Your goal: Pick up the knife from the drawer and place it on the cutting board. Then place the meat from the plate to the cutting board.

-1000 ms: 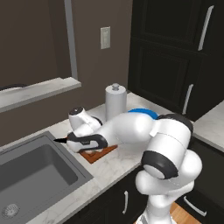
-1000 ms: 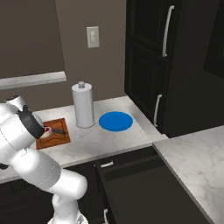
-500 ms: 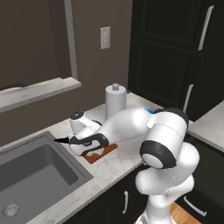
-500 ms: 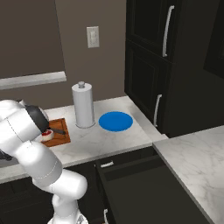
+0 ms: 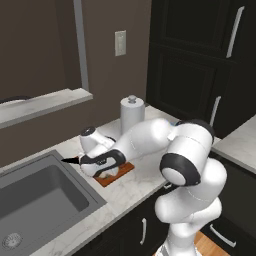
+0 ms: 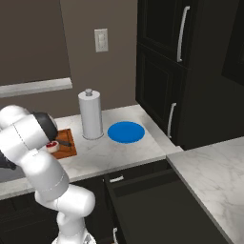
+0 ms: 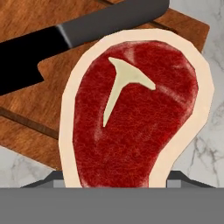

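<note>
Knife [image 7: 83, 30] already lay on the cutting board [image 7: 39, 100], and the blue plate [image 6: 126, 131] by the paper towel roll [image 6: 91, 116] stood bare, so by my reading only the last step remained: setting down the meat [image 7: 135, 118], which hung over the board's near corner right before the hand. Whether the gripper [image 5: 102, 167] was clamped on the steak or parted from it I could not tell, its fingers being covered by the meat, and the open drawer [image 6: 157, 202] was cut off below.
</note>
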You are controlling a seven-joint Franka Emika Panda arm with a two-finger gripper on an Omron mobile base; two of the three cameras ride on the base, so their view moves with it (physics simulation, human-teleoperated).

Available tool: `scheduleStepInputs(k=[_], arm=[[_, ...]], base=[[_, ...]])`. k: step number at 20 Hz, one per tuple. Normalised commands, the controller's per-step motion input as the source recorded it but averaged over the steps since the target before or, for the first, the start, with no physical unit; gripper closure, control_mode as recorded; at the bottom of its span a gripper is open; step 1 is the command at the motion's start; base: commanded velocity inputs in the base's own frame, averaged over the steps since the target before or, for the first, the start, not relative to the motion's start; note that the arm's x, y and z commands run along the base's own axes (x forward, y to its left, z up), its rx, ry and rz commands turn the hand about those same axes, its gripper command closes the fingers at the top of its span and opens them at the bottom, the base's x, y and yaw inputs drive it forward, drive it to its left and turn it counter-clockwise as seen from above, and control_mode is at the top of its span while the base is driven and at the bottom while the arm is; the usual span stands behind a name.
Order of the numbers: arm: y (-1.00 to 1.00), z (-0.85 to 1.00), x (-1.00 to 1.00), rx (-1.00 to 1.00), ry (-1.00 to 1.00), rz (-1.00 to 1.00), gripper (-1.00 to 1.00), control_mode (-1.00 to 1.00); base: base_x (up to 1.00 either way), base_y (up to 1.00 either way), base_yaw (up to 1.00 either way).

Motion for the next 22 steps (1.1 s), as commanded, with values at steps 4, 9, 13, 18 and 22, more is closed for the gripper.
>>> scheduleStepInputs(k=[4,9,13,18,22], arm=[[-0.03,0.0,0.02,0.0,0.0,0.0,1.0,-1.0],[0.0,0.0,0.0,0.0,0.0,0.0,-1.0,-1.0],[0.0,0.0,0.0,0.0,0.0,0.0,-1.0,-1.0],[0.0,0.21,-0.03,0.0,-0.04,0.0,-1.0,-1.0],[0.0,0.76,-0.16,0.01,-0.12,0.0,-1.0,-1.0]], base=[[0.0,0.0,0.0],[0.0,0.0,0.0],[0.0,0.0,0.0],[0.0,0.0,0.0],[0.0,0.0,0.0]])
